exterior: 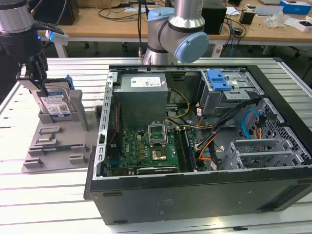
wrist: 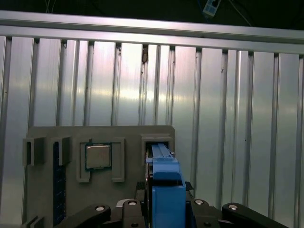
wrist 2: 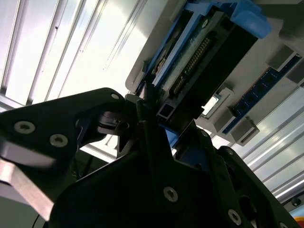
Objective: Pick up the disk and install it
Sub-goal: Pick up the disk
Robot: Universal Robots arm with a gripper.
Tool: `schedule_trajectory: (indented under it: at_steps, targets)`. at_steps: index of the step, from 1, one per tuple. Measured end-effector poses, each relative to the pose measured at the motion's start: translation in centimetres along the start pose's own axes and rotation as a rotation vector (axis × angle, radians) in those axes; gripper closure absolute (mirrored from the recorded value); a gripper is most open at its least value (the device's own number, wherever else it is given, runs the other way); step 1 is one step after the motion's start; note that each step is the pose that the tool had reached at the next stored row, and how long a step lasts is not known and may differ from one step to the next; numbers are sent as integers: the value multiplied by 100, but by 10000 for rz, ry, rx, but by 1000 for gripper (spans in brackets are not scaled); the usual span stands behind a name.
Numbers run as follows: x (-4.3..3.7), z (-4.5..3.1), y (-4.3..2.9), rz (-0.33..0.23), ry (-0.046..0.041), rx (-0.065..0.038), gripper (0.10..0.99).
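the black pincer (wrist 2: 151,107) appears to clamp the blue-framed disk (wrist 2: 211,54) over a grey tray (wrist 2: 285,38).

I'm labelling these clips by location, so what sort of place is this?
Probably a robotics lab or workshop: an open computer case lies on a slatted metal table, a robot arm stands behind it, and desks with cables lie beyond.

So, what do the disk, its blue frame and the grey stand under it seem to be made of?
The disk: likely metal, a silver-grey body with dull sheen, under a paper-like white and blue label.
The frame: plastic by its look, even bright blue with smooth moulded edges.
The stand: probably plastic too, flat matte grey without glare.
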State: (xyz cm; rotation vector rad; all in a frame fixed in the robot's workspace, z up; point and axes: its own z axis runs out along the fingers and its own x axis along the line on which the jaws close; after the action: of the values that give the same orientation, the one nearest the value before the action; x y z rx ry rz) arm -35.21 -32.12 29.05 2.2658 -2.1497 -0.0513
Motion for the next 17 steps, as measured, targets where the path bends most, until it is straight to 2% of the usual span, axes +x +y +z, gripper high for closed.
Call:
schedule_trajectory:
  at_steps: [3, 5, 11, 17]
  targets:
    - [-9, -46, 2, 2, 2, -2, 718]
    - [-24, -157, 5, 0, 0, -3, 718]
    - [-48, -346, 10, -1, 1, -3, 718]
    - [-76, -586, 17, -1, 0, -2, 718]
